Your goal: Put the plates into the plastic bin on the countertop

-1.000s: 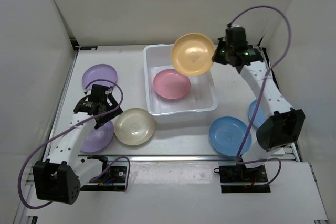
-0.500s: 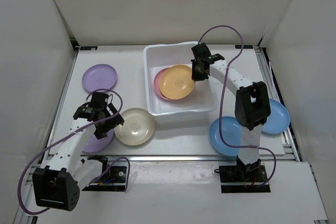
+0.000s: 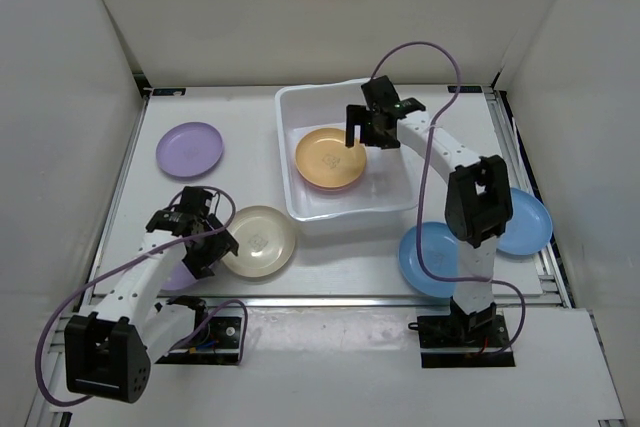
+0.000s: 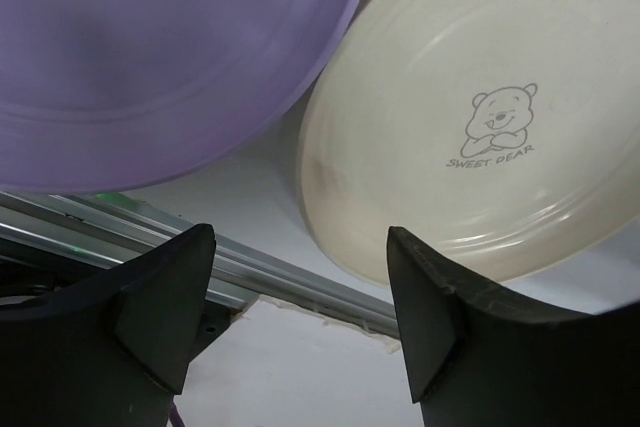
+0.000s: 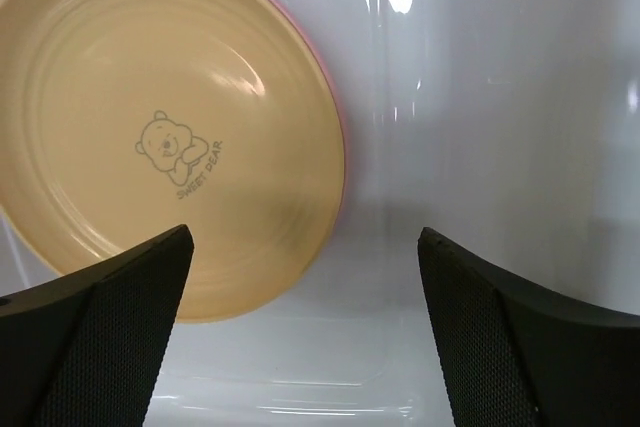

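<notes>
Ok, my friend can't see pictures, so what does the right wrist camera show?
A yellow-orange plate with a little bear drawing lies flat in the white plastic bin, on top of a pink plate whose edge peeks out. The right gripper hangs open over it, holding nothing.

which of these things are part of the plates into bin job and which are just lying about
Job: plastic bin; yellow-orange plate inside it, on a pink plate; cream plate; far purple plate; near purple plate; left blue plate; right blue plate.
Lying about: nothing loose; only the purple cables and front metal rail, both rig fittings.
</notes>
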You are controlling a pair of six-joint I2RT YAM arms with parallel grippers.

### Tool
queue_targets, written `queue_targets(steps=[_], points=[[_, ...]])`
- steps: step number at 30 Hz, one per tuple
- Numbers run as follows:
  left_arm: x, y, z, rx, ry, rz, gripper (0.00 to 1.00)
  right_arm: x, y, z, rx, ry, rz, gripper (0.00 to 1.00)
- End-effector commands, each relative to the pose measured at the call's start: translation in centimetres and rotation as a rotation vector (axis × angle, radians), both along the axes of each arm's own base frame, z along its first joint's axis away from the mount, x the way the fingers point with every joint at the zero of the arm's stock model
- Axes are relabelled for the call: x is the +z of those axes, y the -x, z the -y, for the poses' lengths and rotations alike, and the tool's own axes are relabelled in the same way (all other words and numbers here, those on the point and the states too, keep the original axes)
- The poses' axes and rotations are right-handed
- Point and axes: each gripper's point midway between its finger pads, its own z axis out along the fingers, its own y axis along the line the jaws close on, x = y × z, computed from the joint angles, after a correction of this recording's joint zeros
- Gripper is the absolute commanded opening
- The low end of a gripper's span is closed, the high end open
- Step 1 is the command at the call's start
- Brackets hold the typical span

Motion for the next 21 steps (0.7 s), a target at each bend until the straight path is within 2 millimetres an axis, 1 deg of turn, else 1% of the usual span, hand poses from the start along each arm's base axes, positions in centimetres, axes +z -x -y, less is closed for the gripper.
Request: queue_targets(steps=[1,4,5,7,8,11,12,14,15,17,18,19,21], points=[[0.9,-1.0,1.0,-0.013,0.031,0.044,0.80,7.1,-0.7,0.3,-0.005,-0.054,0.158,0.98],[0.5,-0.5,1.6,-0.025,0.037,0.033,0.79,8.6,-0.2,0.9,-0.026,-0.064,0.180,0.99],[0.2,-0.2,1.6,-0.026,0.033,0.022,0.78,9.8,0.1,1.1,-0.032,-0.078,0.201,0.99],[-0.6,0.5,1.4,-0.027,0.020,-0.008,0.78,11.0,0.6,1.2,-0.030,-0.101,0.217,0.99],[-0.8,0.6,1.4,-0.019,0.016,-0.018,0.76,12.6,1.1,1.3,-0.023,-0.124,0.245,0.99],[-1.5,0.9,1.2,-0.008,0.002,-0.038,0.73,15.2,2.0,1.3,-0.011,-0.167,0.294,0.99],[-1.7,0.6,1.4,-0.009,0.007,-0.030,0.72,17.1,2.6,1.6,-0.011,-0.187,0.332,0.99],[-2.5,1.0,1.3,0.001,0.003,-0.047,0.70,18.6,3.2,2.2,-0.019,-0.190,0.369,0.99],[-2.7,0.6,1.5,0.011,0.010,-0.034,0.66,20.3,3.9,2.7,-0.026,-0.202,0.407,0.99],[-3.1,0.5,1.8,0.009,0.018,-0.042,0.62,21.1,4.5,3.7,-0.051,-0.187,0.438,0.99],[-3.1,0.3,2.0,0.009,0.021,-0.038,0.58,22.3,5.1,4.3,-0.064,-0.195,0.467,0.99],[-3.2,0.2,1.8,0.011,0.006,-0.035,0.56,22.8,5.4,4.8,-0.076,-0.194,0.483,0.99],[-3.7,0.4,1.5,0.026,-0.024,-0.046,0.50,23.2,5.9,5.9,-0.113,-0.173,0.503,0.99]])
